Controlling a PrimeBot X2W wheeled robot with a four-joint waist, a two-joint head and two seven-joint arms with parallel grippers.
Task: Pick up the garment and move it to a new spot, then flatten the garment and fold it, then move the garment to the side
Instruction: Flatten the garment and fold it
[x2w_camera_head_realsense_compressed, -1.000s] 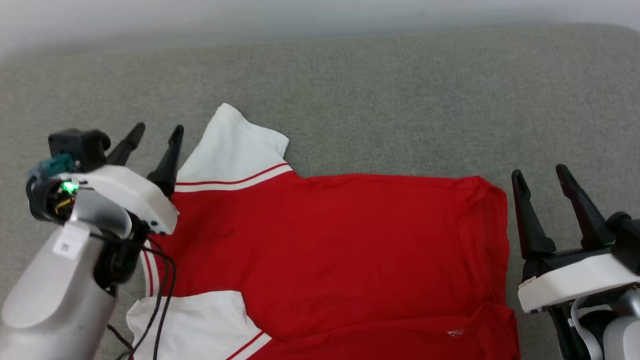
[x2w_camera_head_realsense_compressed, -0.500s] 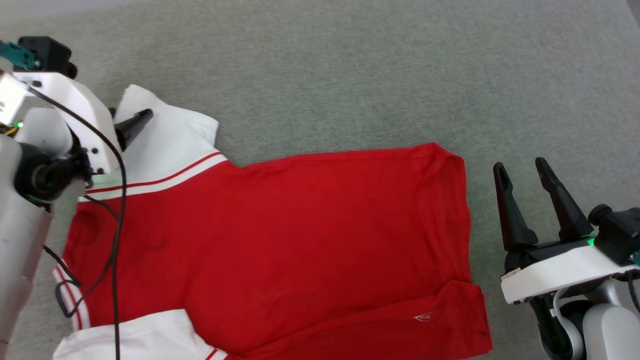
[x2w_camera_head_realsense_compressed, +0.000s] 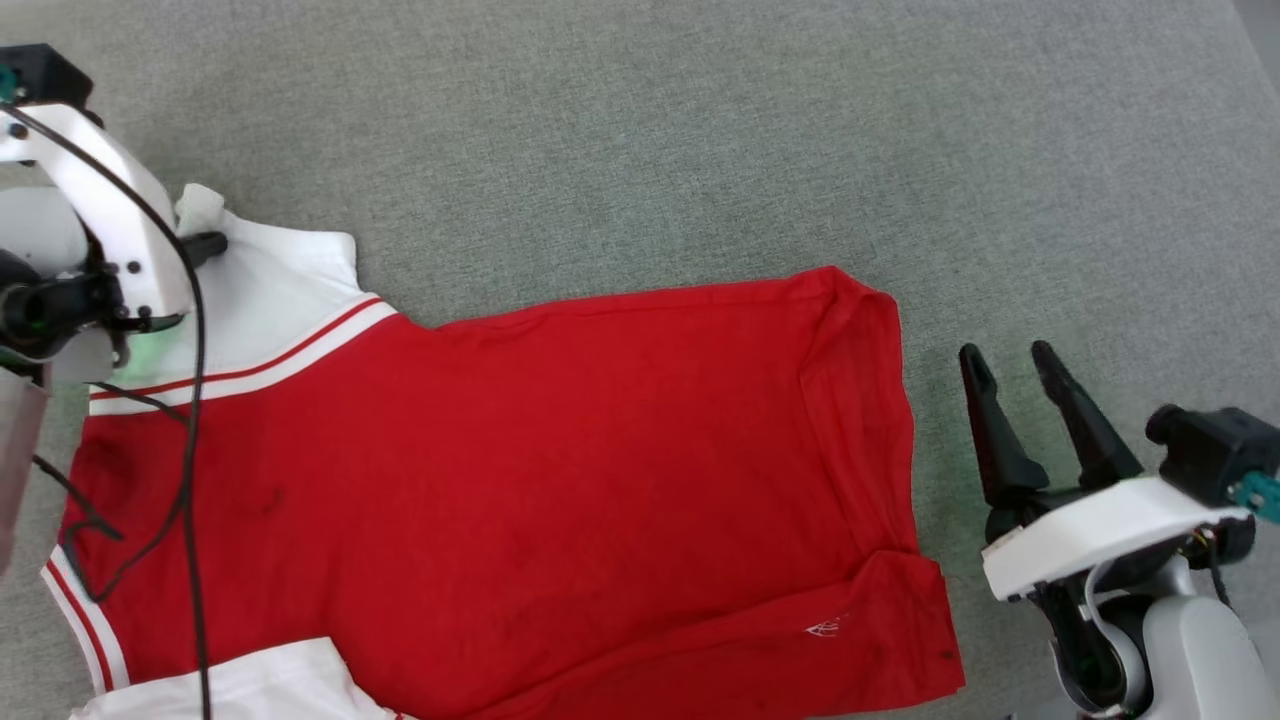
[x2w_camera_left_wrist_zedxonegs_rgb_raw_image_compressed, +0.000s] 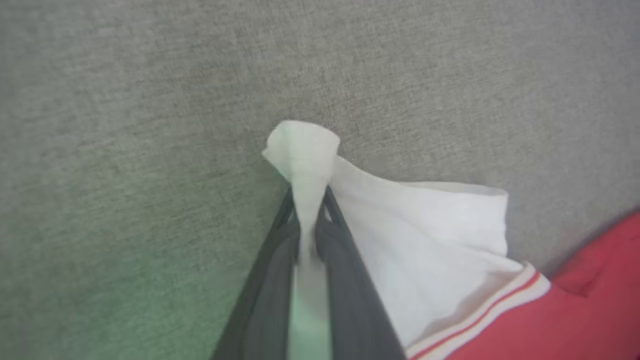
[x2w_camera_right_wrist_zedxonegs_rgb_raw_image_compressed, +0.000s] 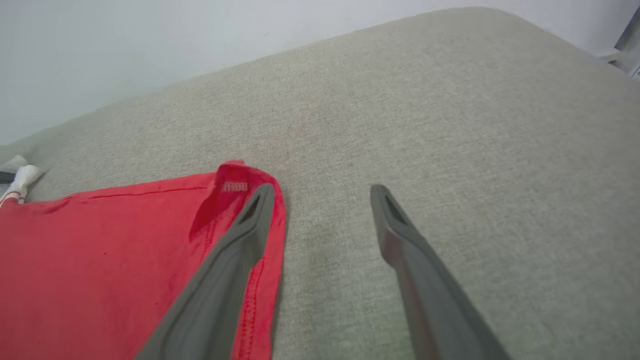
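The red garment (x2w_camera_head_realsense_compressed: 520, 480) lies spread on the grey cushioned surface, a small white print showing near the hem. The far white sleeve (x2w_camera_head_realsense_compressed: 270, 290) points to the upper left; a second white sleeve (x2w_camera_head_realsense_compressed: 250, 685) shows at the bottom edge. My left gripper (x2w_camera_head_realsense_compressed: 205, 245) is shut on the tip of the far sleeve (x2w_camera_left_wrist_zedxonegs_rgb_raw_image_compressed: 305, 150), which bunches up above the fingertips in the left wrist view. My right gripper (x2w_camera_head_realsense_compressed: 1010, 360) stands open beside the hem (x2w_camera_head_realsense_compressed: 880, 400), off the cloth. In the right wrist view its fingers (x2w_camera_right_wrist_zedxonegs_rgb_raw_image_compressed: 250, 220) straddle bare cushion next to the turned-up hem corner (x2w_camera_right_wrist_zedxonegs_rgb_raw_image_compressed: 235, 187).
The grey fabric surface (x2w_camera_head_realsense_compressed: 700, 150) stretches wide beyond and to the right of the shirt. A pale wall (x2w_camera_right_wrist_zedxonegs_rgb_raw_image_compressed: 150, 40) rises behind its far rounded edge. The left arm's black cables (x2w_camera_head_realsense_compressed: 190, 420) hang across the shirt's shoulder area.
The camera tilted down and right, shifting the whole picture. My left gripper reached over the far sleeve and shut on its tip. The right gripper stays open by the hem.
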